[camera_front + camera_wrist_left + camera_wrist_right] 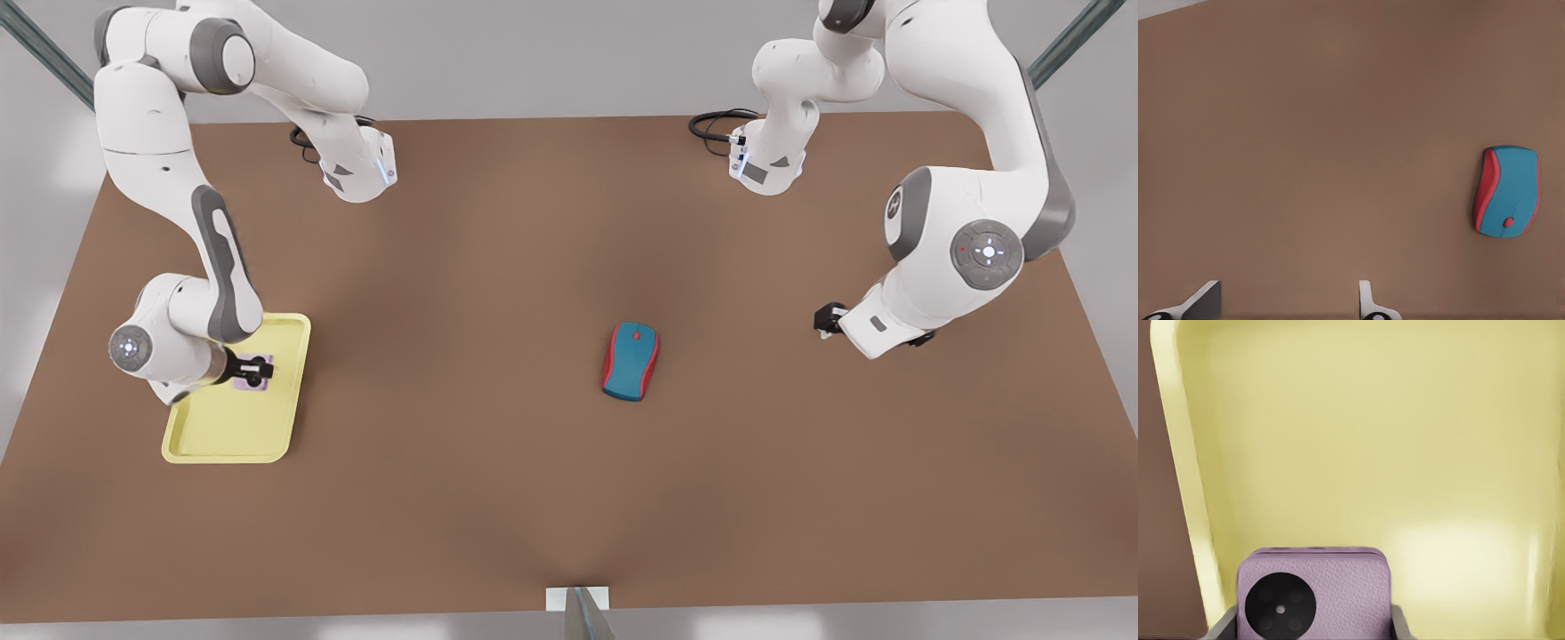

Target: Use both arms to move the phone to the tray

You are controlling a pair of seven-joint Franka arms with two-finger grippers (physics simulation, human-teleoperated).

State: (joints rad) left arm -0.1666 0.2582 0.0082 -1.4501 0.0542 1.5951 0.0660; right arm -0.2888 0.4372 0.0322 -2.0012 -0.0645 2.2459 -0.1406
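The pale purple phone is over the upper part of the pale yellow tray at the front view's left. My right gripper is shut on it. In the right wrist view the phone shows a black circle on its face, and the fingers of the right gripper press its two sides above the tray floor. I cannot tell whether the phone touches the tray. My left gripper waits open at the front view's right; its fingers stand wide apart over bare table.
A teal-and-red computer mouse lies near the middle of the brown table, and the left wrist view shows the mouse well ahead of the left gripper. Black cables lie by the arm bases at the far edge.
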